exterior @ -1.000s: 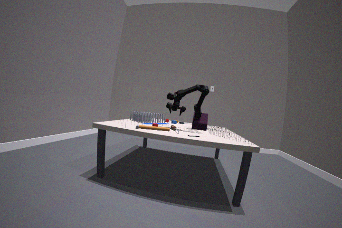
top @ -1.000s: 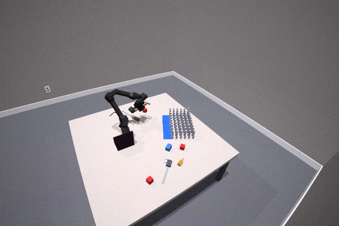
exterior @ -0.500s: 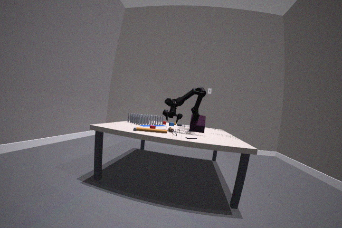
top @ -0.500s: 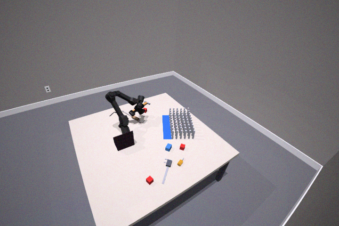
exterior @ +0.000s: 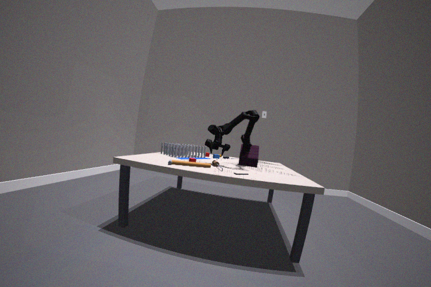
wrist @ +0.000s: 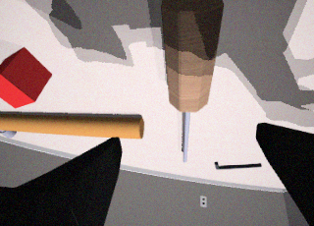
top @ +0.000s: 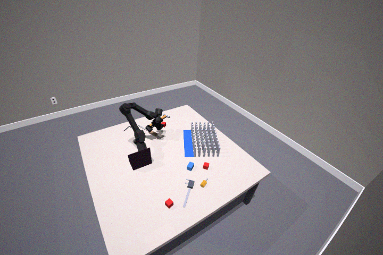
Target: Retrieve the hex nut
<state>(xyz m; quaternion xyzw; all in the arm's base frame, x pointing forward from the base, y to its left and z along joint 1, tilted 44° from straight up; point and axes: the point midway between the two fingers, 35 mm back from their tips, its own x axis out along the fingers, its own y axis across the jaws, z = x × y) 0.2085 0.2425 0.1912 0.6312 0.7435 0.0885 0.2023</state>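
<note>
The wrist view shows the wooden-handled awl (wrist: 190,59) lying on the worktop (wrist: 262,122), straight ahead at 12 o'clock between the fingers, which are open and hold nothing. The nut is too small to find among the spacers (top: 205,138), which stand at 3 o'clock of the blue strip (top: 188,143) in the top view.

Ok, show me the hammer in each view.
Top: the hammer pokes out behind the wrist, on the table's far side.
Exterior: its handle lies along the near table edge, left of the arm.
Wrist: its handle crosses the left middle.
Shared landmark: the red cube right beside it.
</note>
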